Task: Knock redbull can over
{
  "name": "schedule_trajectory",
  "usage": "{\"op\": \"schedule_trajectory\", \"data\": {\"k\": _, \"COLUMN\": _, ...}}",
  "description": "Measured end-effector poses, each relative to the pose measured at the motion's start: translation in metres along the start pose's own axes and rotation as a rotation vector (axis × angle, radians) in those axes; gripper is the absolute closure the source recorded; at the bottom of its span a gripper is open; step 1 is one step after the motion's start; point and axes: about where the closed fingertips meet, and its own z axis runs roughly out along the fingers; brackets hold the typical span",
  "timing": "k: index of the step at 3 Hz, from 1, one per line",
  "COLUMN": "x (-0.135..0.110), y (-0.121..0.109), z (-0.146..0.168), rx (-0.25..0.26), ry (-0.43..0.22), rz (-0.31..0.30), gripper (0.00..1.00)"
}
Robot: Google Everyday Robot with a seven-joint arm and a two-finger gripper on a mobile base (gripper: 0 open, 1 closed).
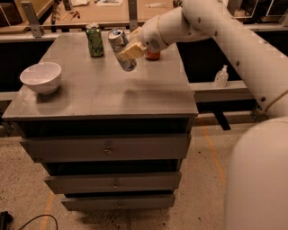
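The redbull can (120,48), slim and silver-blue with a shiny top, is tilted with its top leaning to the upper left over the back middle of the grey cabinet top (112,96). My gripper (133,47) comes in from the right and is closed around the can's middle, its cream-coloured fingers (131,50) pressed on its side. The can's bottom edge is clear of the surface. The green can (95,40) stands upright just left of it. The red cola can (153,55) is mostly hidden behind my gripper.
A white bowl (41,77) sits at the cabinet's left edge. A small clear pump bottle (221,77) stands on a ledge to the right. A wooden workbench (112,13) runs behind the cabinet. My arm and body fill the right side.
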Motion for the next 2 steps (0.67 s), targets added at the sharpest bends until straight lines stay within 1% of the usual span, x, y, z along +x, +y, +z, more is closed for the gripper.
{"op": "schedule_trajectory", "data": {"k": 1, "x": -0.01, "y": -0.008, "z": 0.012, "rx": -0.051, "ry": 0.2, "rz": -0.117, "gripper": 1.0}}
{"op": "schedule_trajectory", "data": {"k": 2, "x": 0.005, "y": 0.004, "z": 0.019, "rx": -0.147, "ry": 0.376, "rz": -0.179, "gripper": 1.0}}
